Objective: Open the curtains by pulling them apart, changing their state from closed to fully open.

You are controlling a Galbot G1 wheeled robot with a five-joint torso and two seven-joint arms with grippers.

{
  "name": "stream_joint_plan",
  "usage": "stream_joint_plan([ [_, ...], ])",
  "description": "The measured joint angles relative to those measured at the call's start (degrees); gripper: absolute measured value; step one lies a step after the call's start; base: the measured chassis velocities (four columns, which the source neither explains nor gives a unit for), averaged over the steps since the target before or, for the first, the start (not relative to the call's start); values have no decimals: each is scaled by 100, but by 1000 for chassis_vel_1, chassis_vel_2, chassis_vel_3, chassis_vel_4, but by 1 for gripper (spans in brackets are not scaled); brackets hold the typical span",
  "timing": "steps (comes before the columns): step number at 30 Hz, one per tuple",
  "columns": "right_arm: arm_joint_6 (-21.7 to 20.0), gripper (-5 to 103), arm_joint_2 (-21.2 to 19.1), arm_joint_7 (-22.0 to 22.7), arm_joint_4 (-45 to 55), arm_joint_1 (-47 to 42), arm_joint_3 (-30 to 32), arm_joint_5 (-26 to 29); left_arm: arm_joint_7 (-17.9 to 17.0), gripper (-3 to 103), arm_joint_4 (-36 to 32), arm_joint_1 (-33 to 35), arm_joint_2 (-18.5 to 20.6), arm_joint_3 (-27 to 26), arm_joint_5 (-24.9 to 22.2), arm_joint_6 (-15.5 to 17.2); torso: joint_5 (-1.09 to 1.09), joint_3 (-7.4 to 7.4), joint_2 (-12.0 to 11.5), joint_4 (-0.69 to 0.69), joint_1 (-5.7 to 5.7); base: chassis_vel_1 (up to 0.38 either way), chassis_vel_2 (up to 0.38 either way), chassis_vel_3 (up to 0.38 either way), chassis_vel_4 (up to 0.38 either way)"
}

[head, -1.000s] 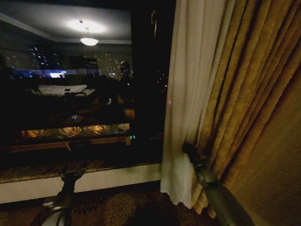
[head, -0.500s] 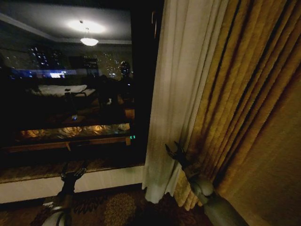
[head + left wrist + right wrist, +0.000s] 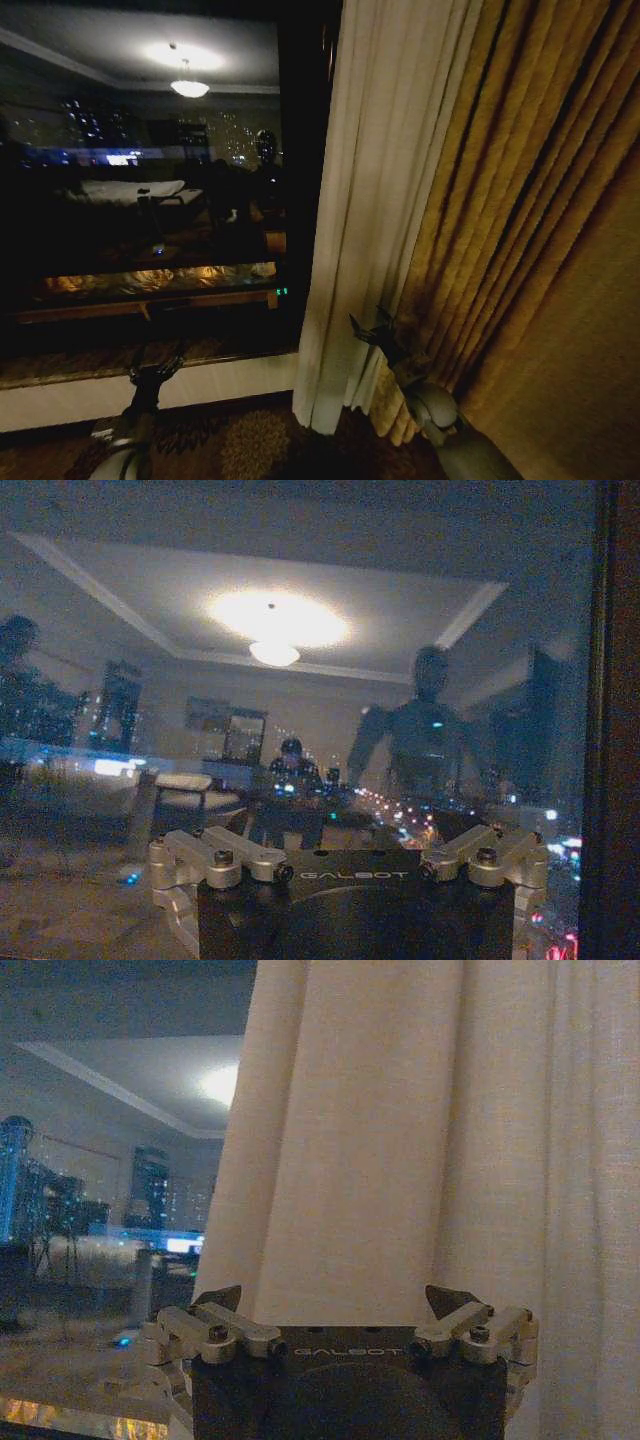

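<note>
Golden drapes (image 3: 530,200) beside sheer curtains (image 3: 370,180); right claw (image 3: 375,330) spread against them.

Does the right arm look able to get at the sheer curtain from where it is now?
Probably yes: the right claw is open right beside the sheer curtain, whose pleats hang directly ahead of its fingers with nothing between.
</note>
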Motion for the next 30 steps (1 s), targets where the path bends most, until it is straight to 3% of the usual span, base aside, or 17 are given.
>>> stream_joint_plan([
  [20,-2,100,1,-3,-23,17,-5,-2,0,100,0,0,0,0,0,0,0,0,-1,0,1,3,2,-3,-2],
  [30,-2,100,1,-3,-27,19,-6,0,0,100,0,0,0,0,0,0,0,0,-1,-1,1,122,136,-129,-122],
])
